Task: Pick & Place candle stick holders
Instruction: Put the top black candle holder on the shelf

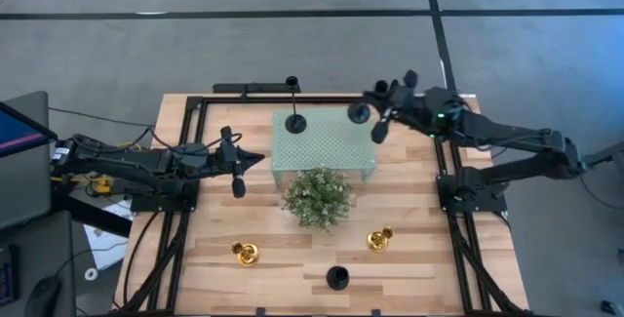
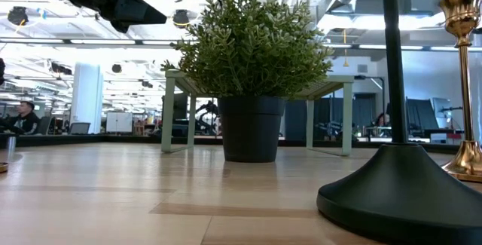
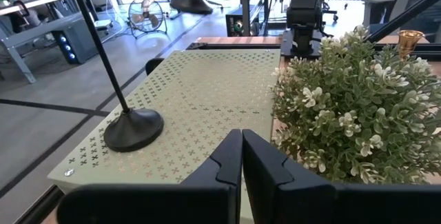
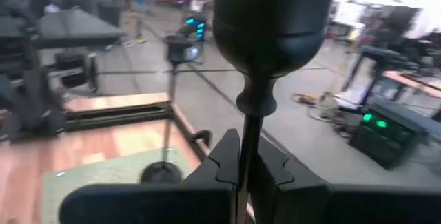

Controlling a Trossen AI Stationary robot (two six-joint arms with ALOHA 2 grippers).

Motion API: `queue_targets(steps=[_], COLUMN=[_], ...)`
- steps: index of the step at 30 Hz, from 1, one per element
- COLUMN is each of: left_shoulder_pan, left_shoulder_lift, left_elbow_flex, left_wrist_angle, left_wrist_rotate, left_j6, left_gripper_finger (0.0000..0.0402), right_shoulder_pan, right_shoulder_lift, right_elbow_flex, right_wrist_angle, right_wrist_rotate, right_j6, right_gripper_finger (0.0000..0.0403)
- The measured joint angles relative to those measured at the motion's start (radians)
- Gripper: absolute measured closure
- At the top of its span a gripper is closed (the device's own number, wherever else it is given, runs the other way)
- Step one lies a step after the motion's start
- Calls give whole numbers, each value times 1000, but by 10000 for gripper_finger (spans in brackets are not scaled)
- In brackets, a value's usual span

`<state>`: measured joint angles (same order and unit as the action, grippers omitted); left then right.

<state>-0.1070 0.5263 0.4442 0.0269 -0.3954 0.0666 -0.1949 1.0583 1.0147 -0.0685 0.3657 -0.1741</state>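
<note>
Five candle stick holders were in view. One black holder (image 1: 295,120) stood upright on the far left part of the pale perforated stand, its round base flat and its thin stem rising straight. A second black holder (image 1: 361,112) hung tilted above the stand's far right corner, its slim stem pinched just below the cup. A third black holder (image 1: 337,277) stood upright near the table's front edge, roughly at centre. Two shiny gold holders stood nearer the front: one (image 1: 245,253) on the left, perhaps upright, and one (image 1: 379,240) on the right.
</note>
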Motion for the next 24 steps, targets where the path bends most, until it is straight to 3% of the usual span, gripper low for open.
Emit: queue_targets(steps=[4, 9, 12, 16, 24], left_shoulder_pan=[0, 0, 0, 0, 0], left_shoulder_lift=[0, 0, 0, 0, 0], left_elbow_flex=[0, 0, 0, 0, 0], left_wrist_angle=[0, 0, 0, 0, 0], left_wrist_rotate=[0, 0, 0, 0, 0], left_j6=[0, 0, 0, 0, 0], left_gripper_finger=[390, 390, 390, 390, 390], right_shoulder_pan=[3, -24, -49, -94, -153], right_shoulder_lift=[110, 217, 265, 317, 385], right_elbow_flex=[80, 163, 193, 204, 204], right_wrist_angle=[0, 3, 1, -6, 5], right_wrist_rotate=[-32, -234, -301, -358, -372], right_j6=[-18, 10, 26, 60, 79], right_gripper_finger=[402, 403, 403, 403, 403])
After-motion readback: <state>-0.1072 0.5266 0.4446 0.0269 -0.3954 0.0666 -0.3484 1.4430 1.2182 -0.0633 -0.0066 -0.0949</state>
